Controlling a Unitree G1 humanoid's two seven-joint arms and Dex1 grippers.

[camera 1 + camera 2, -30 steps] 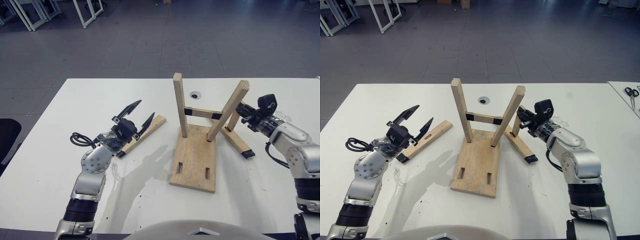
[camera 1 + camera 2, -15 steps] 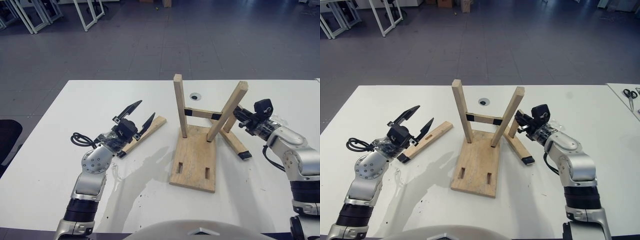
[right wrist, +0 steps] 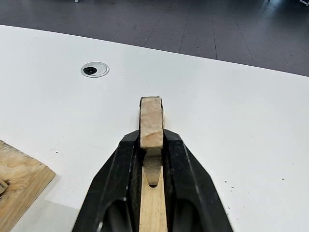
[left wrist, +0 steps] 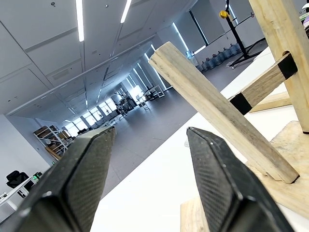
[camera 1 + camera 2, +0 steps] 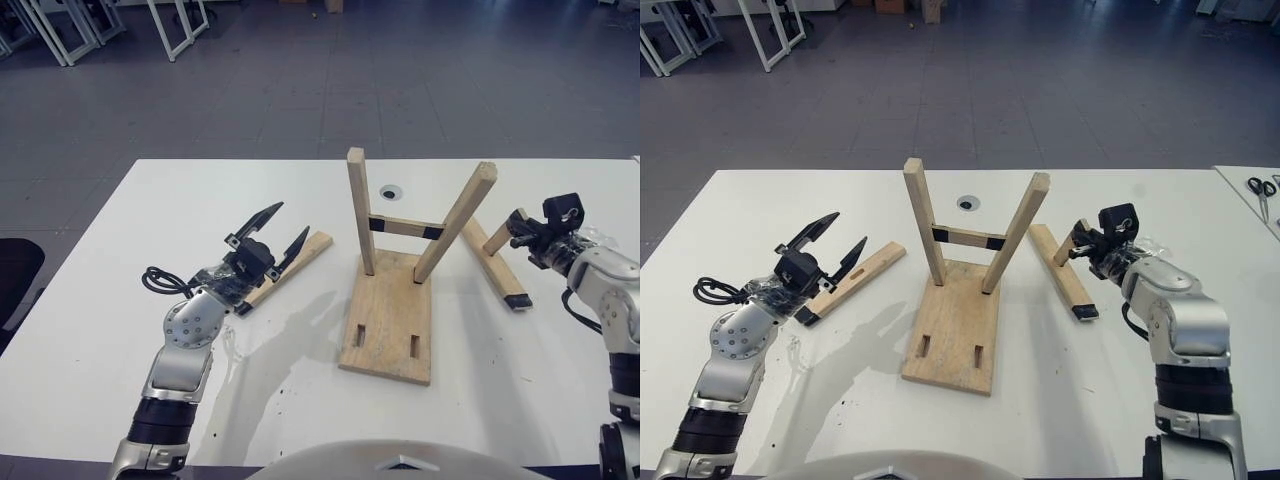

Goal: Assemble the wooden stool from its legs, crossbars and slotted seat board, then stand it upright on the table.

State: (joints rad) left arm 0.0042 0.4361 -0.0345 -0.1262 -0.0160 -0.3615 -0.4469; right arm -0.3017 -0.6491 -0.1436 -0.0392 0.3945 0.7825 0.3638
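Observation:
The slotted seat board (image 5: pixel 388 320) lies flat mid-table. Two legs (image 5: pixel 360 210) (image 5: pixel 455 225) stand up from its far end, joined by a crossbar (image 5: pixel 405 227). To its right lies a loose leg (image 5: pixel 497 262) with a short crossbar stub (image 3: pixel 151 121). My right gripper (image 5: pixel 522 232) is shut on that stub, fingers (image 3: pixel 126 159) on both sides. At the left, another loose leg (image 5: pixel 290 262) lies on the table. My left gripper (image 5: pixel 278 232) hovers part open well above it, with its fingers (image 4: pixel 82 174) apart and the stool's legs (image 4: pixel 217 111) beyond.
A round cable hole (image 5: pixel 389 190) sits in the white table (image 5: pixel 150 200) behind the stool. A black cable (image 5: pixel 160 280) curls by the left arm. Scissors (image 5: pixel 1262 185) lie on a neighbouring table at the far right.
My right gripper has pulled the loose leg and its stub to the right, away from the standing right leg it lay behind. The left arm has not moved.

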